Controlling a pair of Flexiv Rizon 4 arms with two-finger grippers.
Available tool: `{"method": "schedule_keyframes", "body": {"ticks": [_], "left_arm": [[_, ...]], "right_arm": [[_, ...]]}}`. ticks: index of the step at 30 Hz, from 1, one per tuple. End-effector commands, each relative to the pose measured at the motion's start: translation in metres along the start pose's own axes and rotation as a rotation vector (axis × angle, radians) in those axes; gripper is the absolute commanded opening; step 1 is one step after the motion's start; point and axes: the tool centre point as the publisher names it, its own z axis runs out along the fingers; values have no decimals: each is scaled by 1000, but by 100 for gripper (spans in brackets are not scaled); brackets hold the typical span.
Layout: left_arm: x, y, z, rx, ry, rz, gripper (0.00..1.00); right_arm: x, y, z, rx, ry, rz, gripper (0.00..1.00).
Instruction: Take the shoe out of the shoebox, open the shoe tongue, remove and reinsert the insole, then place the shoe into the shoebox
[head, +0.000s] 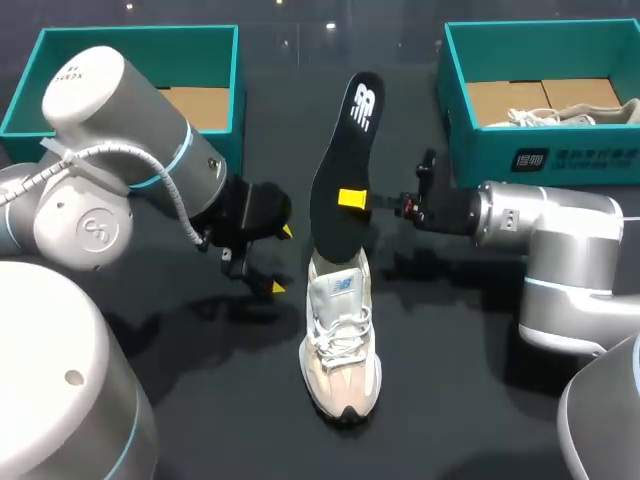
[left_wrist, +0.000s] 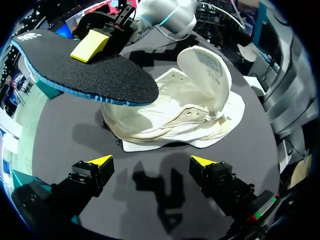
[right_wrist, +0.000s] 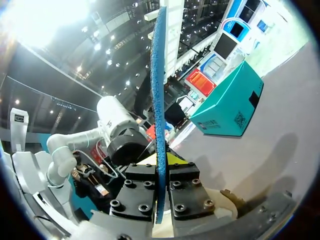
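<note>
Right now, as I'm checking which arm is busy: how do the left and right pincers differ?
The left pincer is open and empty; the right pincer is shut on the black insole. The left pincer sits low beside the shoe, which lies ahead of its fingers; the right pincer holds the insole over the shoe. Both have yellow tips.

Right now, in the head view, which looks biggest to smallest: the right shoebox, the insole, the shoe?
1. right shoebox
2. insole and shoe: about alike; the insole is held up nearer the camera, so unranked.
</note>
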Motion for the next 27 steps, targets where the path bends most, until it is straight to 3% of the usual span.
{"method": "schedule_keyframes", "body": {"ticks": [1, 9, 11, 27], "left_arm": [[-1, -6, 9, -20, 3, -4, 100], [-2, -5, 8, -14, -2, -30, 100], [-2, -5, 8, -14, -2, -30, 100], [-2, -5, 8, -14, -2, -30, 100]], "right_arm": [[-5, -1, 6, 20, 8, -14, 0], [-10, -2, 10, 52, 5, -81, 0], [-10, -3, 9, 26, -32, -114, 0], [-18, -4, 4, 42, -55, -159, 0]]}}
